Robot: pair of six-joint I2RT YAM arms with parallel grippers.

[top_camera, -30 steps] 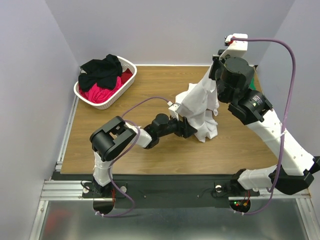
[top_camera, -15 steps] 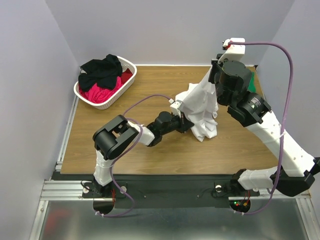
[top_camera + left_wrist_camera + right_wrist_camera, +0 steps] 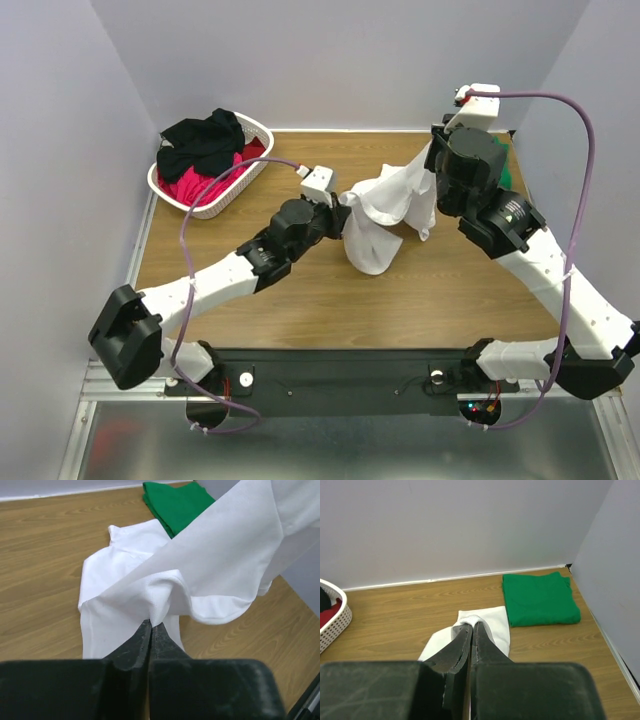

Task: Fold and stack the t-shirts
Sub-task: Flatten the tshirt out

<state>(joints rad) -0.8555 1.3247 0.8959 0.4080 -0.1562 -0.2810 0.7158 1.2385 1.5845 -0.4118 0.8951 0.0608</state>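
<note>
A robotics lab cell: plain grey walls (image 3: 330, 60) box in a wooden table (image 3: 330, 300) on aluminium rails (image 3: 133, 270)

We read no lettering, labels, brand marks or numbers in any of the three views. The visible cloth of the white t-shirt (image 3: 215, 565) and the green t-shirt (image 3: 540, 600) is plain. The lattice wall of the basket (image 3: 222, 201) carries nothing we can make out.
</note>
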